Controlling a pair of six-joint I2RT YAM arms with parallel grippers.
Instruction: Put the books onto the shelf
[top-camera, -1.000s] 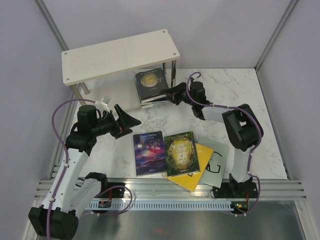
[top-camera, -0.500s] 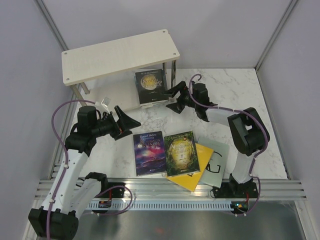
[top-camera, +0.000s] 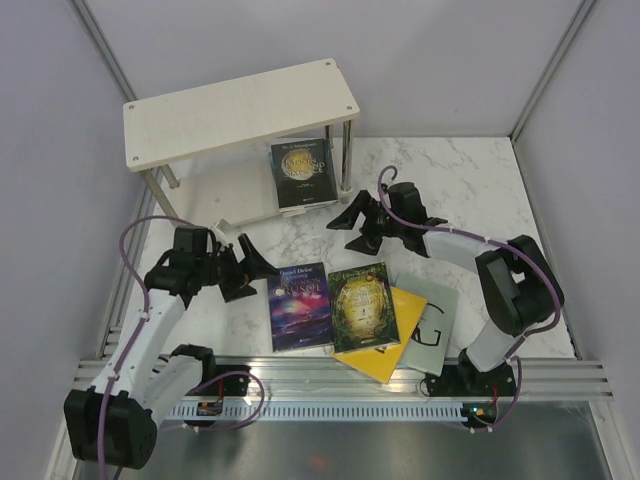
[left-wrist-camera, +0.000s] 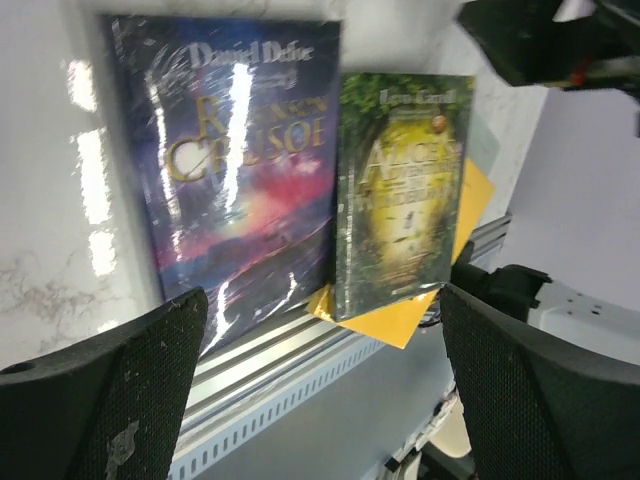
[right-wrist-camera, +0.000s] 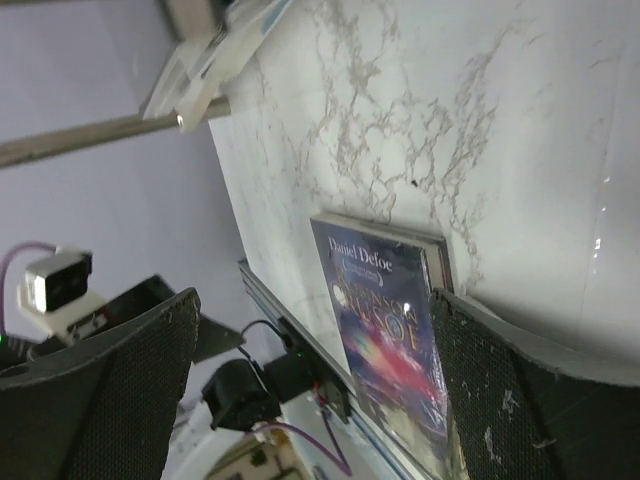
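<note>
- The shelf (top-camera: 240, 110) stands at the table's (top-camera: 480, 190) far left corner, its pale top board on thin metal legs above a lower board.
- In the shelf, the dark book with gold lettering (top-camera: 303, 172) lies flat, cover up, at the right end of the lower board, between the right-hand legs. Its near half pokes out from under the top board. Whether another book lies beneath it cannot be told.
- The left gripper (top-camera: 255, 272) is low over the table near the left edge, released, with its fingers spread wide and nothing between them. It points at the purple book from just beside that book's left side.
- The purple galaxy book (top-camera: 300, 305) lies flat near the middle of the table's near edge, outside the shelf.
- The green-gold forest book (top-camera: 364, 307) lies just right of the purple one, overlapping the yellow book.
- The right gripper (top-camera: 345, 232) is at mid-table, just near of the shelf's right end, released and gaping, holding nothing and apart from the dark book.
- The yellow book (top-camera: 378, 362) shows under the forest book, by the near edge.
- The grey-green "G" book (top-camera: 432, 325) lies rightmost, partly under the yellow book.
</note>
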